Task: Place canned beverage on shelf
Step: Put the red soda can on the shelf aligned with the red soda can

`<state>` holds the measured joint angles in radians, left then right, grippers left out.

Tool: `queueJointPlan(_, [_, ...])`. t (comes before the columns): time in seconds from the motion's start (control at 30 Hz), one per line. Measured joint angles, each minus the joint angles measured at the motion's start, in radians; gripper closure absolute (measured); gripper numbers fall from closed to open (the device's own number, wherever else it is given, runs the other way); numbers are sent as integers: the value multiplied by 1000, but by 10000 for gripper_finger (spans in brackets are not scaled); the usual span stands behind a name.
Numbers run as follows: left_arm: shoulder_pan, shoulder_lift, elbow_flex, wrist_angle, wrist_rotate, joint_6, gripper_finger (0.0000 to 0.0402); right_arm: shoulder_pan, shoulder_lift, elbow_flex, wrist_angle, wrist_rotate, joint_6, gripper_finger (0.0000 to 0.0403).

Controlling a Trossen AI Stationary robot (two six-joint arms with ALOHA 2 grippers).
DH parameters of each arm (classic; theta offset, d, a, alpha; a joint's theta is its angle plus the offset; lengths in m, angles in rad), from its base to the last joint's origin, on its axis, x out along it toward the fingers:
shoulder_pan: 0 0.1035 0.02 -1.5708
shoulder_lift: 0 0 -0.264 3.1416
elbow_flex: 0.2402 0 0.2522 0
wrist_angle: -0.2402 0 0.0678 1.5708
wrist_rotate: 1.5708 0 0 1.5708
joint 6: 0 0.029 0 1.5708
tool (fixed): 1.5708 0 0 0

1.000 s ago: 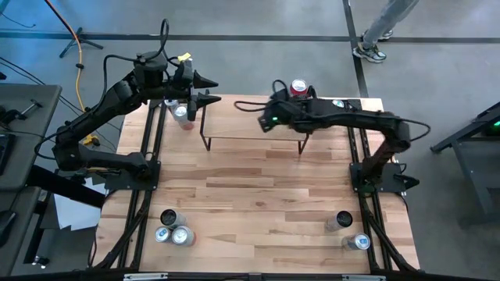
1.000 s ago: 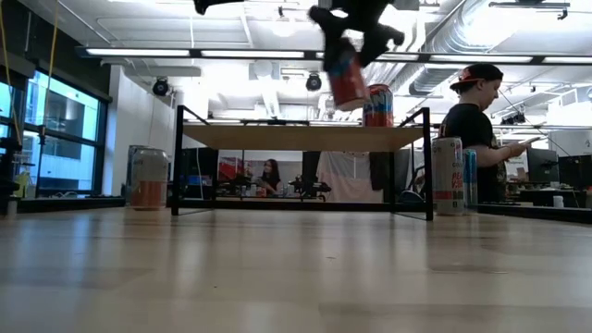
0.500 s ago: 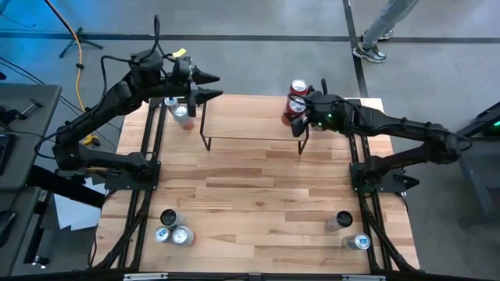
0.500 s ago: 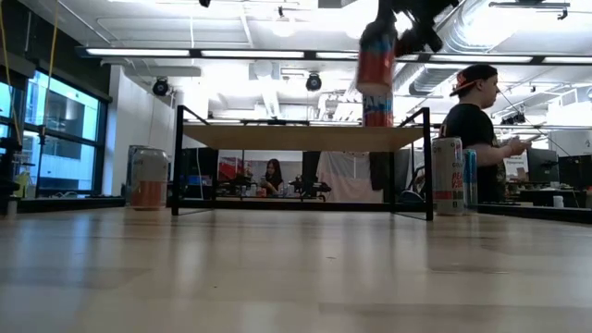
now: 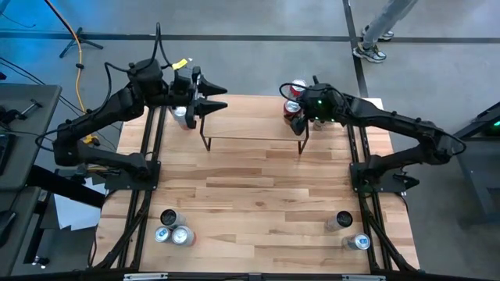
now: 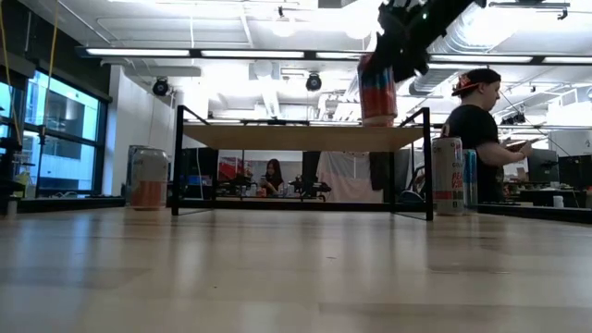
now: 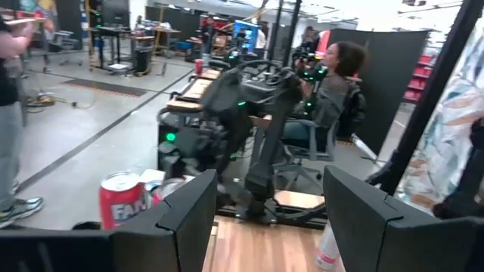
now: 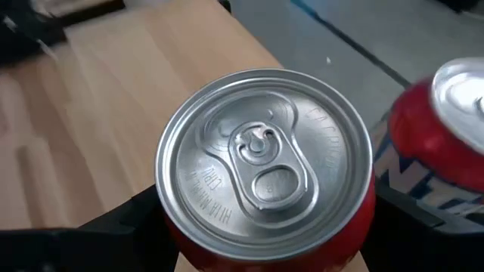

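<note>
At the upper right of the high view, the right gripper [image 5: 299, 114] pinches a red can [image 5: 294, 110] over the shelf's [image 5: 250, 119] right end, beside 1 standing can [image 5: 298, 87]. Upper left, the left gripper [image 5: 211, 97] hovers with fingers spread, empty.

The right arm stretches from its base at the table's right edge toward the far right corner, elbow bent and wrist turned inward. The right gripper [image 5: 297, 109] is clamped on a red can [image 8: 265, 170], fingers [image 8: 125, 219] pressing its sides. The left arm reaches along the far left edge. The left gripper [image 5: 205, 92] points rightward, fingers [image 7: 178, 219] apart, apparently holding nothing.
</note>
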<state>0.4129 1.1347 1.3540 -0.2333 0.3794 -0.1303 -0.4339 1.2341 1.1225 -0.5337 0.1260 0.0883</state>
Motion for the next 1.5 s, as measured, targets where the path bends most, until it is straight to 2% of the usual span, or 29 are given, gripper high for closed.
queueJointPlan(0.13, [-17,0,0,0,-11,0,198,-29,21,1,3,-32,0,108])
queueJointPlan(0.43, [-17,0,0,-1,-11,2,198,-71,31,1,-8,-25,16,104])
queueJointPlan(1.13, [-16,0,0,-7,-9,29,198,-70,31,1,-9,-29,46,102])
queueJointPlan(1.3, [-16,0,0,-17,-8,30,198,-70,31,1,-16,-31,179,102])
queueJointPlan(1.5, [-16,0,0,-19,-8,30,198,-70,31,1,-34,-25,166,102])
